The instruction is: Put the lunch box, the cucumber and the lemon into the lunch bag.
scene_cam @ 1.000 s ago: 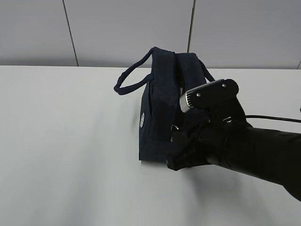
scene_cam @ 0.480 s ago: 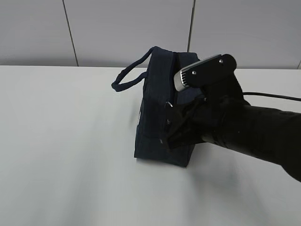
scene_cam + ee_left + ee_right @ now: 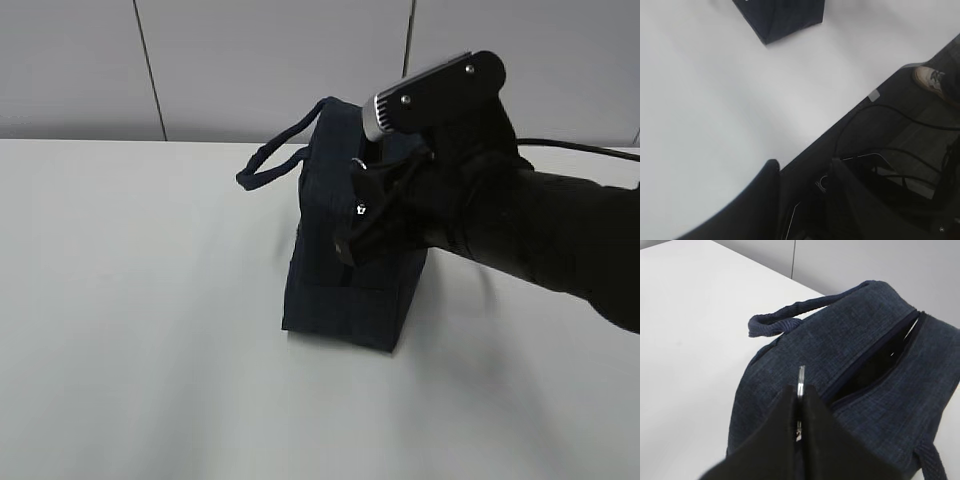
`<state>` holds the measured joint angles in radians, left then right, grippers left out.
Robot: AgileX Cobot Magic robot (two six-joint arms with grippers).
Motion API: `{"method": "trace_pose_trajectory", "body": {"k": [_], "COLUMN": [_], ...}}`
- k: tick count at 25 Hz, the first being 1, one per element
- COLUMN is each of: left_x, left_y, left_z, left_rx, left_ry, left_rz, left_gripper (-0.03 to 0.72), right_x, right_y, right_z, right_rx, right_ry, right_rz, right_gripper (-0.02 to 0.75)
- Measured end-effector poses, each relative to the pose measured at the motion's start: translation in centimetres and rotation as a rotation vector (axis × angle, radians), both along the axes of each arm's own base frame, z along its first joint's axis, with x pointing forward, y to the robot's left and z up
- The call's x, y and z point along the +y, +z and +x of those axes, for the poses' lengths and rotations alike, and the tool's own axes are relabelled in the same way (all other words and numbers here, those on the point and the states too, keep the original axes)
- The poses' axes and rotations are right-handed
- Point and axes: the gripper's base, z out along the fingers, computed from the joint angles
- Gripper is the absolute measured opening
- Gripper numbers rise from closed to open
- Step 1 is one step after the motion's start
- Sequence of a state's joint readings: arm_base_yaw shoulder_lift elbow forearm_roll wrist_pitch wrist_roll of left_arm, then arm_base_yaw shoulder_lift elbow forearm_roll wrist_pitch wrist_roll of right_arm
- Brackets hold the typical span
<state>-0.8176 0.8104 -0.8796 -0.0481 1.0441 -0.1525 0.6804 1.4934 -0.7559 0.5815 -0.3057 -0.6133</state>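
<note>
The dark navy lunch bag [image 3: 340,280] stands upright in the middle of the white table, with a loop handle [image 3: 268,162] sticking out to the left. My right gripper [image 3: 348,228] is at the bag's top front and is shut on the silver ring pull [image 3: 801,377]. Behind the pull the zipper [image 3: 875,360] gapes open along part of the bag's [image 3: 850,340] top. My left gripper [image 3: 802,169] hangs open over the table's near edge, nothing between its fingers, far from the bag [image 3: 782,17]. The lunch box, the cucumber and the lemon are out of view.
The white table [image 3: 140,330] runs back to a grey panelled wall [image 3: 260,60]. In the left wrist view the table edge [image 3: 840,125] drops to a dark floor with cables [image 3: 890,112] and a shoe [image 3: 930,80].
My right gripper has risen from the bag's lower front to its top, taking the ring pull along. The bag has shifted slightly left.
</note>
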Motion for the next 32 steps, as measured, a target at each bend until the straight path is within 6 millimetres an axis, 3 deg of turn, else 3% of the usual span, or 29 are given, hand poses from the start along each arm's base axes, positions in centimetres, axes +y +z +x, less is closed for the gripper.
{"method": "trace_pose_trajectory", "body": {"k": [9, 14, 24, 32], "left_x": [-2.6, -4.9, -10.6, -13.6], "left_y": [-1.1, -2.6, -7.3, -11.7], "left_z": [3.3, 6.2, 11.1, 13.5], "left_rx": [-0.096, -0.183, -0.260, -0.296], "left_ry": [0.008, -0.010, -0.064, -0.119], "left_rz": [0.024, 0.066, 0.000, -0.020], "left_gripper": [0.328, 0.343, 0.360, 0.368], "right_x": [-0.4, -0.5, -0.6, -0.9], "right_y": [0.4, 0.6, 0.7, 0.8], "right_z": [0.4, 0.5, 0.6, 0.8], "right_rx": [-0.040, -0.051, -0.034, -0.036], "right_ry": [-0.059, -0.083, -0.117, -0.162], "right_rz": [0.021, 0.038, 0.070, 0.103], "right_gripper": [0.000, 0.000, 0.000, 0.000]}}
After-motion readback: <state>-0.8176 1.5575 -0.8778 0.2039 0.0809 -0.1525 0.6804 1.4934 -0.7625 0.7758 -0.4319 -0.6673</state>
